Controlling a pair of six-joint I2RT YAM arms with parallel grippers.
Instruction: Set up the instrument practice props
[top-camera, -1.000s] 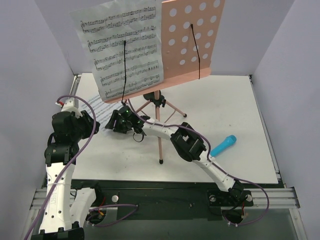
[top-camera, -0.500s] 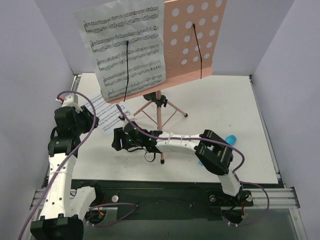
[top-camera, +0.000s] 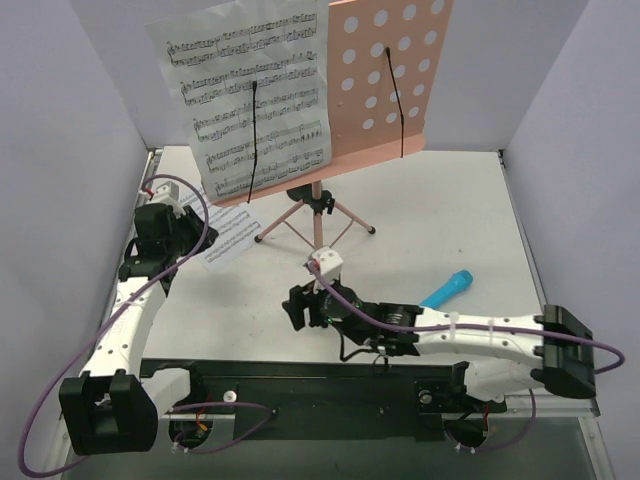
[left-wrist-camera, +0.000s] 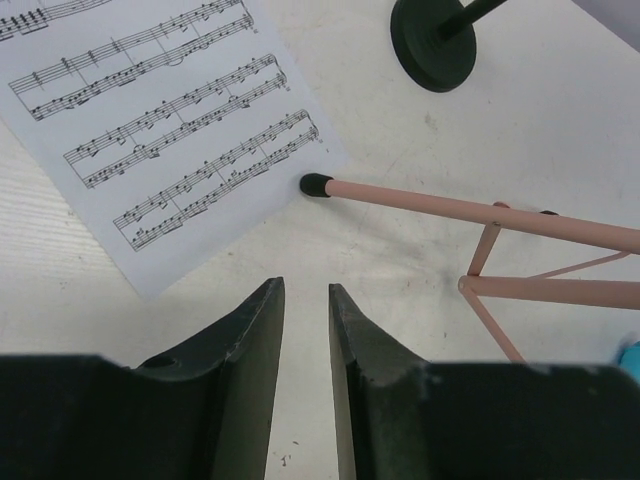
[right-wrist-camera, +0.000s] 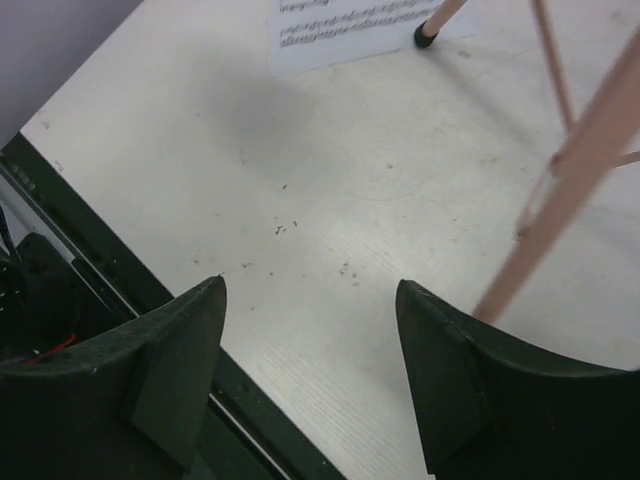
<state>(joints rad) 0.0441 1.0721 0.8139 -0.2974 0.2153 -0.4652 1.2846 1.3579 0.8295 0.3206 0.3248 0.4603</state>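
Note:
The pink music stand (top-camera: 385, 80) stands at the back on thin tripod legs (top-camera: 318, 260). One sheet of music (top-camera: 250, 100) rests on its desk behind a black wire holder. The second sheet (top-camera: 225, 240) lies flat on the table by the left leg's black foot (left-wrist-camera: 316, 184). My left gripper (top-camera: 180, 238) hovers just near of that sheet (left-wrist-camera: 170, 130), its jaws a narrow gap apart with only table between them (left-wrist-camera: 306, 295). My right gripper (top-camera: 297, 310) is raised near the table's front edge, wide open and empty (right-wrist-camera: 310, 300), with a pink leg (right-wrist-camera: 560, 210) to its right.
A blue microphone (top-camera: 447, 290) lies on the table right of the stand. A black round disc with a rod (left-wrist-camera: 433, 45) sits beyond the tripod foot. Grey walls close in the left, back and right. The dark front rail (right-wrist-camera: 90, 290) lies under my right gripper.
My right arm has drawn back from under the stand to the front edge. My left gripper has moved forward toward the sheet on the table. The stand shifted slightly right.

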